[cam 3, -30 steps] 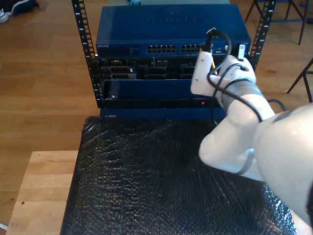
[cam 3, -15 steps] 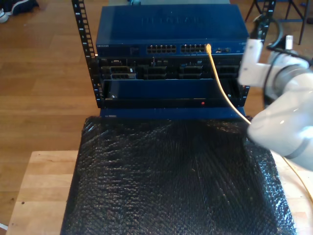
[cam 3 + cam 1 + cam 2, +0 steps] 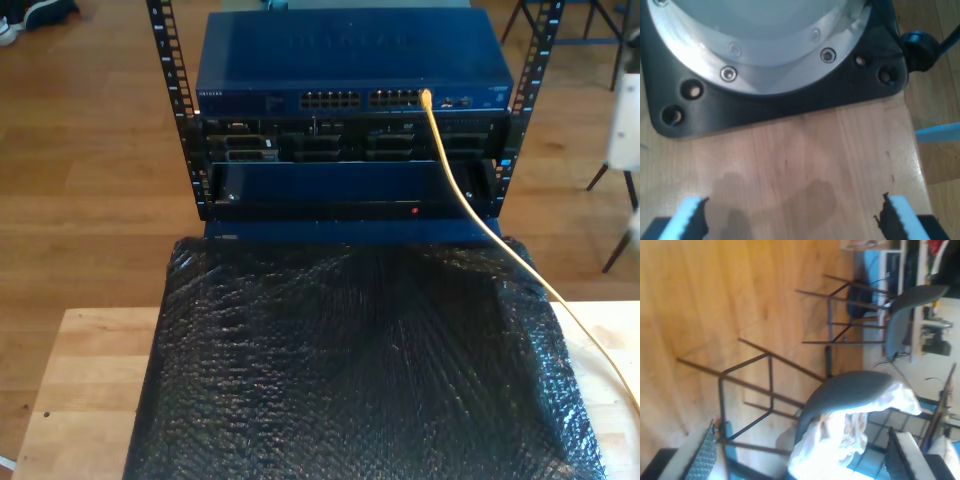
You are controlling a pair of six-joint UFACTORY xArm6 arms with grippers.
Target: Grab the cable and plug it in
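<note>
Now the cable (image 3: 452, 178) sits w/ its plug end in a port near the exterior view's right end of the blue switch (image 3: 350, 60), top unit in the rack (image 3: 170, 90). From there the yellow line drops diagonally across the rack front, crosses the corner of the black bubble-wrap mat (image 3: 350, 370) on the exterior view's right, then curves off over the pale wood worktop (image 3: 85, 390) toward the bottom right of that view.

My first gripper (image 3: 792, 220) is spread wide, nothing between its fingers (image 3: 902, 217); under it lies bare light wood and, just beyond, a black base plate (image 3: 770, 100) carrying a round metal flange w/ bolts.

My second gripper (image 3: 807, 460) is also spread, empty, looking out over the wood floor (image 3: 715, 300) at a grey chair (image 3: 850, 390) w/ white cloth draped on it; more chairs and furniture beyond.

At the exterior view's right edge a blurred white shape (image 3: 626, 130) shows, prob. part of an arm, can't tell which.
</note>
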